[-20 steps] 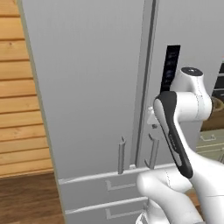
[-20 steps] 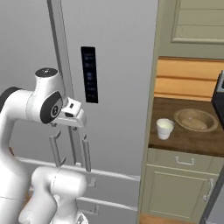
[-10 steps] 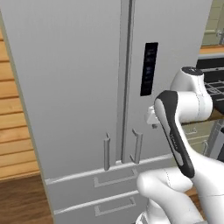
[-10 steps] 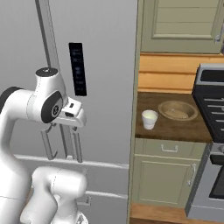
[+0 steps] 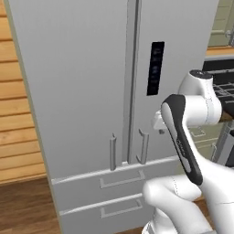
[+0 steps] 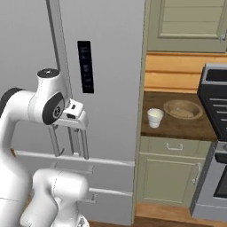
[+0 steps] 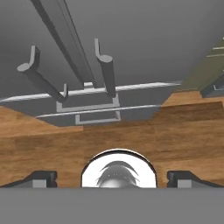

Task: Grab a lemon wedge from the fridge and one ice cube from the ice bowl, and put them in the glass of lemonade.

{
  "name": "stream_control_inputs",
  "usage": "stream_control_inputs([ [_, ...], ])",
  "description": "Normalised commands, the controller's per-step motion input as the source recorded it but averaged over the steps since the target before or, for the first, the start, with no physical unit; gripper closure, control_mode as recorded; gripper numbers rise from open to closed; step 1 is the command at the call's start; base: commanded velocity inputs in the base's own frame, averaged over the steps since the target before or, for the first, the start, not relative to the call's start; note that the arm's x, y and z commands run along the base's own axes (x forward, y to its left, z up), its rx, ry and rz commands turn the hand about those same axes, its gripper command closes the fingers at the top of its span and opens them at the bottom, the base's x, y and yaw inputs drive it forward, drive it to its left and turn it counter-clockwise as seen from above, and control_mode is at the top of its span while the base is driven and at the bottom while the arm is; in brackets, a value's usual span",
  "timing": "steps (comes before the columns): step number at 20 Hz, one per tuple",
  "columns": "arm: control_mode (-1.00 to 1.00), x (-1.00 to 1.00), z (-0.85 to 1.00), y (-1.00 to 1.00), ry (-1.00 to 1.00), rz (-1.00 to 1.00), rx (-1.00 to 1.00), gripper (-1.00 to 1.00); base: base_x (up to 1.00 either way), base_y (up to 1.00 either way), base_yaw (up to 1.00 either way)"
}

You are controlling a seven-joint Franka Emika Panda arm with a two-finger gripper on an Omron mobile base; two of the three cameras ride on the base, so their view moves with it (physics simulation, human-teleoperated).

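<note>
The grey fridge (image 5: 87, 91) stands right in front of me with both doors shut, its bar handles (image 5: 113, 153) side by side above the drawers. The lemon wedge is hidden. To the right of the fridge, the glass of lemonade (image 6: 155, 118) stands on a dark counter (image 6: 177, 127), and the wide ice bowl (image 6: 183, 109) sits just behind it to the right. My gripper (image 7: 113, 178) is open and holds nothing. It hangs in front of the right door (image 6: 74, 117), pointing down past the handles (image 7: 106, 72) toward the wood floor.
A dark control panel (image 6: 85, 66) is set in the fridge's right door. Beige-green cabinets (image 6: 170, 175) sit under the counter and above it. A stove (image 6: 216, 133) stands at the far right. Wood panelling (image 5: 20, 132) flanks the fridge on the left.
The whole scene slid to the left in both base views and then settled, so the cameras moved with the base. The arm keeps its pose and the gripper stays open.
</note>
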Motion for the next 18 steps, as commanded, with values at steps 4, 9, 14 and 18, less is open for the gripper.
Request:
stream_control_inputs([
  [4,1.0,0.0,0.0,0.0,0.0,0.0,0.0,-1.0,-0.62,0.0,0.0],
  [9,1.0,0.0,0.0,0.0,0.0,0.0,0.0,-1.0,-0.39,0.0,0.02],
  [14,1.0,0.0,0.0,0.0,0.0,0.0,0.0,-1.0,-0.48,0.0,0.02],
  [18,1.0,0.0,0.0,0.0,0.0,0.0,0.0,-1.0,-0.33,0.0,0.0],
])
